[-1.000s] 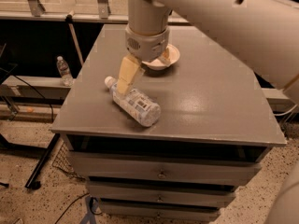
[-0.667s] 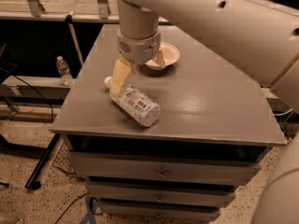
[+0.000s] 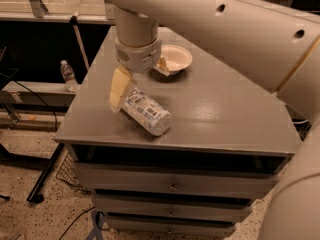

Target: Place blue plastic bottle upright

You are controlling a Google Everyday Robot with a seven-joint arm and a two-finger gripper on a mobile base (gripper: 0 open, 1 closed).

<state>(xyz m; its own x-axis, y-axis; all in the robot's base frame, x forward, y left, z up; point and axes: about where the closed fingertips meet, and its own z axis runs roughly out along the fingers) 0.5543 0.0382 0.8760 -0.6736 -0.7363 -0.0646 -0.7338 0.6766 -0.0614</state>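
The blue plastic bottle (image 3: 148, 115) lies on its side near the front left of the grey cabinet top (image 3: 220, 109). It is clear, with a pale blue-and-white label. Its cap end points back-left and is hidden behind a finger. My gripper (image 3: 139, 86) hangs from the arm's wrist just above that end. One pale yellow finger (image 3: 120, 90) covers the cap end. The other finger (image 3: 161, 65) is apart from it, near the white bowl (image 3: 176, 58). The jaws stand open, and nothing is held.
The white bowl sits at the back of the cabinet top. A small clear water bottle (image 3: 67, 76) stands on a lower shelf to the left. The big arm link crosses the upper right. Drawers are below the top.
The gripper has moved left and down, from beside the bowl to the bottle's cap end, now covering the cap. The bottle has not moved.
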